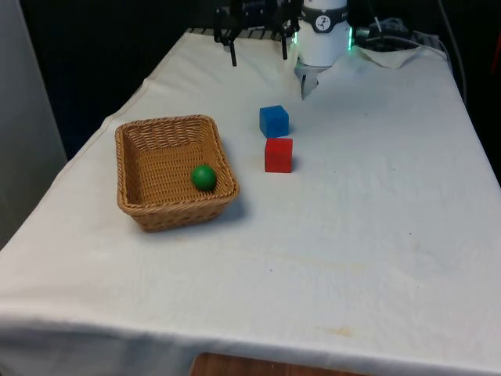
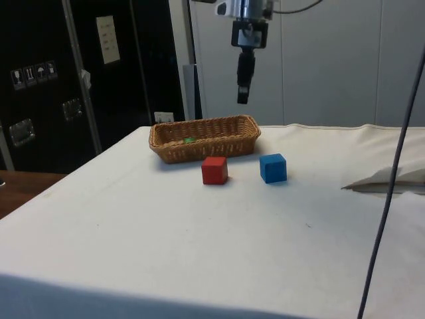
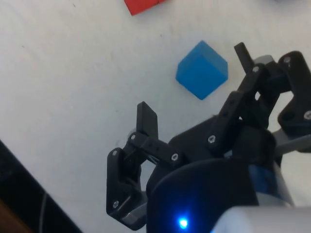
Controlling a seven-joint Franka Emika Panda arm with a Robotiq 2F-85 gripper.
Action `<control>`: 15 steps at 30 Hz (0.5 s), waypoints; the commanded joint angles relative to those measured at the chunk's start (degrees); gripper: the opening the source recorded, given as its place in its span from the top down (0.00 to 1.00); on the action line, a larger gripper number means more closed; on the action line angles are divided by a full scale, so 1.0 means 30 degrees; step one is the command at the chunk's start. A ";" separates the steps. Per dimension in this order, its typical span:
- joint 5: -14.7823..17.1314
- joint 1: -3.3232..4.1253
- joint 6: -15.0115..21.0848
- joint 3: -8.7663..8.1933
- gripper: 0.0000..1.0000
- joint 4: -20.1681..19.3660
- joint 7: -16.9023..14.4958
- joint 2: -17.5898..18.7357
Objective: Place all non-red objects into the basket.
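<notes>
In the front view, the white cloth-covered surface lay nearest, faintly creased and lightly stained toward its near edge. On it stood a rectangular woven wicker basket of tan cane, with flared sides. A small smooth green ball sat inside it, in the near corner toward the front view's right. Just beside the basket, toward the front view's right, stood a matte red cube. A blue cube of like size stood behind it, the two about a cube's width apart. Farther back the black two-finger gripper hung above the surface from the white arm, fingers pointing down and spread wide apart, holding nothing.

In the side view, the red cube stood nearest, the blue cube a little apart beside it, and the basket behind both. A sliver of the green ball showed over the rim. The gripper hung vertically high above the cloth, clear of everything.

In the wrist view, the gripper pointed down at the cloth with its fingers wide apart and empty. The blue cube lay on the surface between them. A corner of the red cube showed beyond.
</notes>
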 commanded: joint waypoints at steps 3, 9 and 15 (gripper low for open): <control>-0.1280 -0.0210 0.0726 0.0191 0.00 -0.0821 0.0802 -0.0229; -0.2502 -0.0248 0.1203 0.0191 0.00 -0.1738 0.1509 -0.0688; -0.2998 0.0000 0.1394 0.0019 0.00 -0.2483 0.1719 -0.1165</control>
